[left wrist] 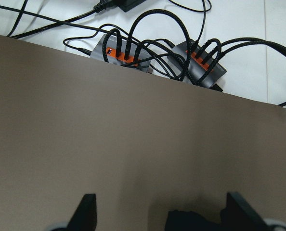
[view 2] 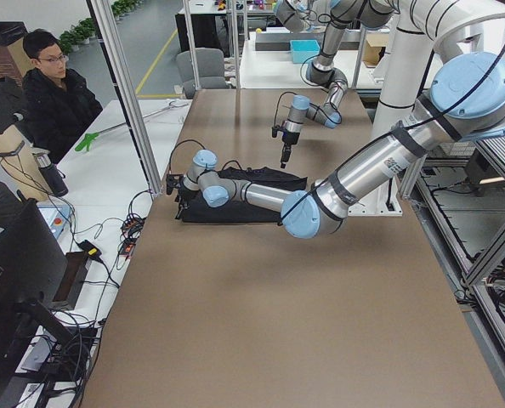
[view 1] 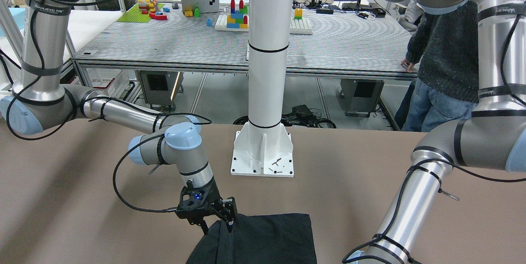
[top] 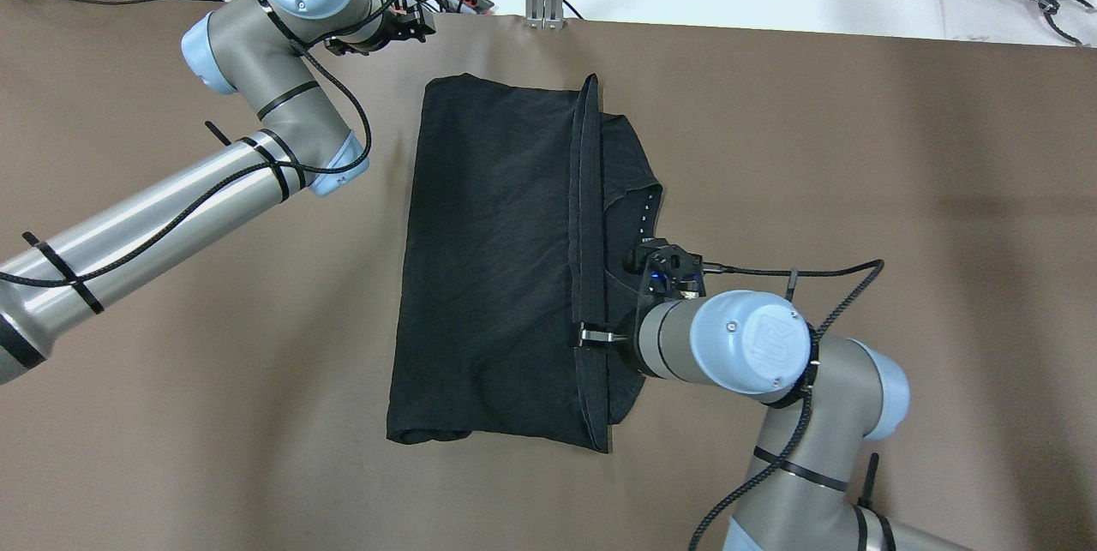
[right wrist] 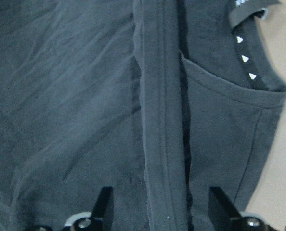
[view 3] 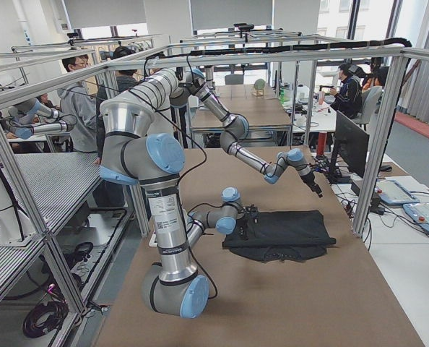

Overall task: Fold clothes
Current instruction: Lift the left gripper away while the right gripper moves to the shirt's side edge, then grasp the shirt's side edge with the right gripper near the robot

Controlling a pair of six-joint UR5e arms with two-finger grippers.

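Observation:
The black cloth [top: 497, 260] lies flat on the brown table [top: 857, 191], with one side folded over so that a hemmed edge [right wrist: 162, 120] runs down its right part. A neckline with a label [right wrist: 244, 57] shows beside that hem. My right gripper [view 1: 222, 219] is open and hovers just above the cloth, its fingers on either side of the hem in the right wrist view. My left gripper [top: 411, 24] is open and empty near the table's far edge, beyond the cloth's far left corner [left wrist: 191, 221].
A white pillar [view 1: 267, 50] stands on a bolted base [view 1: 263, 157] on the robot's side of the table. Power hubs and cables [left wrist: 157, 53] lie just past the table's far edge. A person in a dark sweater [view 1: 444, 50] stands behind the robot.

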